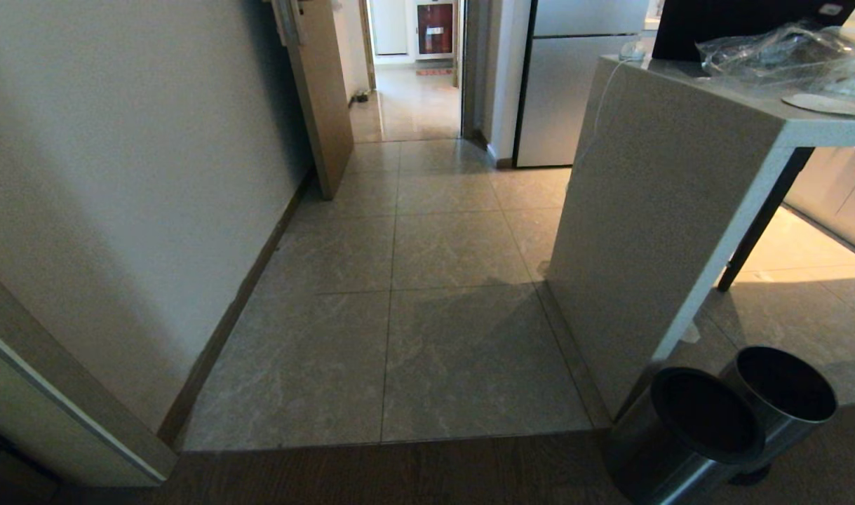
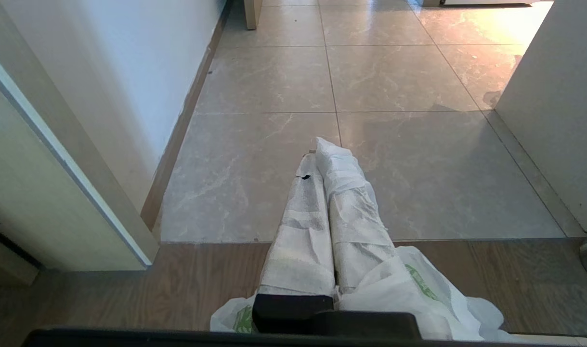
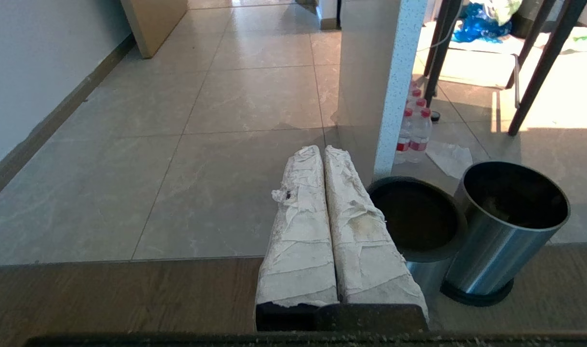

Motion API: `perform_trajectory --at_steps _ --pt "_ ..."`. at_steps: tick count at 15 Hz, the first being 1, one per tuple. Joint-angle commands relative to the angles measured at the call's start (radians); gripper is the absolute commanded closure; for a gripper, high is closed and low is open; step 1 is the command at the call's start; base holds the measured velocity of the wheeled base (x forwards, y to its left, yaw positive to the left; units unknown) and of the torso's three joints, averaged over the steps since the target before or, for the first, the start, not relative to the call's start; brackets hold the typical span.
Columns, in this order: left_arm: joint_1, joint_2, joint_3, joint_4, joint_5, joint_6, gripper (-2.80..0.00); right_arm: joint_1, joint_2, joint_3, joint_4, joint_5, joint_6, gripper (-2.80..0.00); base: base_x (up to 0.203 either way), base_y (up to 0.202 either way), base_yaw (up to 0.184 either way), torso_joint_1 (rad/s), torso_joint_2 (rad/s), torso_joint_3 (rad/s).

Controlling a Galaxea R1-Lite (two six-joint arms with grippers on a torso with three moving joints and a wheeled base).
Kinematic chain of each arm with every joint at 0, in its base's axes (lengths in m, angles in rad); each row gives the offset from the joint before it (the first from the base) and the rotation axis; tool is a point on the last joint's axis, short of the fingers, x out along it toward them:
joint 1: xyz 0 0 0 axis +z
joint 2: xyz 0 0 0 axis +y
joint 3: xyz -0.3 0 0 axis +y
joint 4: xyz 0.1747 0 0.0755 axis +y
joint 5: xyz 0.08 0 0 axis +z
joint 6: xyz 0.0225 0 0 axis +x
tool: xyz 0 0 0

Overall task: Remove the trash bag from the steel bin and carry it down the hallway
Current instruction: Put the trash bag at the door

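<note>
The trash bag (image 2: 418, 289), thin white plastic with green print, hangs from the base of my left gripper (image 2: 317, 156), which is shut on it just above the wooden floor strip. The gripper's tape-wrapped fingers (image 2: 305, 212) lie pressed together. My right gripper (image 3: 323, 150) is shut with nothing between its fingers, just left of two steel bins. One steel bin (image 3: 510, 226) (image 1: 781, 400) stands upright, and a second bin (image 3: 418, 224) (image 1: 687, 435) is right beside it; both show dark, bare insides. The hallway (image 1: 427, 280) of grey marbled tiles runs ahead. Neither arm shows in the head view.
A stone counter panel (image 1: 651, 231) bounds the passage on the right, a cream wall (image 1: 132, 175) on the left. An open wooden door (image 1: 322, 91) and a fridge (image 1: 574, 84) stand further ahead. Water bottles (image 3: 413, 130), floor paper (image 3: 450, 156) and table legs (image 3: 539, 72) sit behind the bins.
</note>
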Motion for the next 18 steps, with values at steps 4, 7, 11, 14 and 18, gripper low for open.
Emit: perform_trajectory --at_steps 4,7,11,14,18 --pt "-0.001 0.000 0.000 0.000 0.001 0.000 0.00 0.000 0.000 0.037 0.000 0.001 0.003 0.00 0.000 0.000 0.000 0.000 0.00 0.000" --pt "-0.001 0.002 0.000 0.001 0.001 0.000 0.00 0.000 0.000 0.037 0.000 0.001 0.003 0.00 0.000 0.000 0.000 0.000 0.00 0.000" --pt "-0.001 0.002 0.000 -0.001 0.001 -0.001 0.00 0.000 0.000 0.037 0.000 0.001 0.003 0.00 0.000 0.000 0.000 0.000 0.00 0.000" --pt "-0.001 0.002 0.000 -0.001 0.001 -0.002 0.00 0.000 0.000 0.037 0.000 0.001 0.004 0.00 0.000 0.000 0.000 0.000 0.00 0.000" --pt "-0.002 0.002 0.000 0.001 0.001 -0.004 0.00 0.000 0.000 0.037 0.000 0.001 0.000 0.00 0.132 0.000 0.000 -0.002 0.00 0.000"
